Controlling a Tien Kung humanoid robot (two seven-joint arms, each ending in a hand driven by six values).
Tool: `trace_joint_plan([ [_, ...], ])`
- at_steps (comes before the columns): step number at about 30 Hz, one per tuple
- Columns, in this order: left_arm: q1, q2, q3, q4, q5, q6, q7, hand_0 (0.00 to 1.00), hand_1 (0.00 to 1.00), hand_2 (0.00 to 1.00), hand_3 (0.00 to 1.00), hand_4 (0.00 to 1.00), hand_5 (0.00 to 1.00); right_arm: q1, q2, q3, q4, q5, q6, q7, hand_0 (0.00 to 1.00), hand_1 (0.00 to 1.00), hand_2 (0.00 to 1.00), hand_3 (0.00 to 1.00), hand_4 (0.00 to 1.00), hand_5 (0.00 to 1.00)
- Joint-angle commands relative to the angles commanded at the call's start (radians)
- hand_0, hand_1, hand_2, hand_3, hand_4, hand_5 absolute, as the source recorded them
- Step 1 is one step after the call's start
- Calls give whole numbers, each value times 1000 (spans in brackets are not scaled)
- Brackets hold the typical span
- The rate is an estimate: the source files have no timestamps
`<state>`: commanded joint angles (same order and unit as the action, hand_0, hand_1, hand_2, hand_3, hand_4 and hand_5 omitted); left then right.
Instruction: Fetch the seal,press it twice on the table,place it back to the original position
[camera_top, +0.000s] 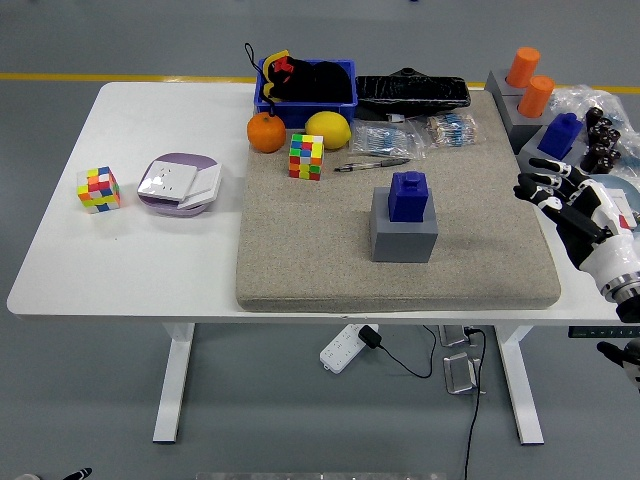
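While the left hand barely shows at the bottom-left edge, the right hand enters from the right edge, held above the table's right end just off the mat's right border. Fingers: spread and relaxed, pointing up-left, gripping nothing; white forearm slanting down toward the lower right corner.

Seal: blue, upright on a grey block near the mat's centre, well apart from the hand.

Mat, far edge: orange, lemon, colour cube, pen.

Table, left end: second colour cube, lilac case.
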<state>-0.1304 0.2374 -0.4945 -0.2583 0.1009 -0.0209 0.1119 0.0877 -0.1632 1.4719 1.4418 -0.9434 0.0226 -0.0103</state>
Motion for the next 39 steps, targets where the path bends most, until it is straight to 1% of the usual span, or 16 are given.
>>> trace_joint_plan([
  [8, -2, -6, 32, 5, -27, -3, 1, 824, 813, 786, 822, 750, 419, -12, -1, -26, 1, 6, -1, -1, 718, 553, 510, 580, 883, 210],
  [10, -3, -6, 32, 5, -27, -3, 1, 824, 814, 785, 822, 749, 418, -12, -2, -26, 2, 5, 0, -2, 719, 552, 510, 580, 902, 202],
  [16, -2, -6, 28, 5, -22, -4, 1, 824, 812, 785, 822, 747, 418, -10, -1, -20, 8, 3, 0, -4, 719, 552, 510, 580, 902, 202],
  [21, 3, -6, 34, 7, -25, -5, 3, 824, 812, 785, 822, 747, 418, -9, -1, -15, 14, 3, 0, -6, 719, 553, 510, 580, 894, 206],
  [22, 5, -6, 33, 7, -24, -6, 4, 823, 813, 785, 823, 743, 422, -10, -1, -14, 16, 3, 0, -6, 710, 553, 510, 581, 873, 217],
  [30, 10, -6, 29, 8, -21, -7, 4, 823, 812, 785, 821, 742, 425, -5, -4, -8, 19, 2, 1, -8, 708, 555, 511, 583, 873, 219],
  [39, 4, -8, 23, 8, -18, -8, 4, 823, 812, 785, 821, 740, 425, -3, -3, -7, 25, -8, 5, -11, 706, 555, 510, 582, 873, 222],
])
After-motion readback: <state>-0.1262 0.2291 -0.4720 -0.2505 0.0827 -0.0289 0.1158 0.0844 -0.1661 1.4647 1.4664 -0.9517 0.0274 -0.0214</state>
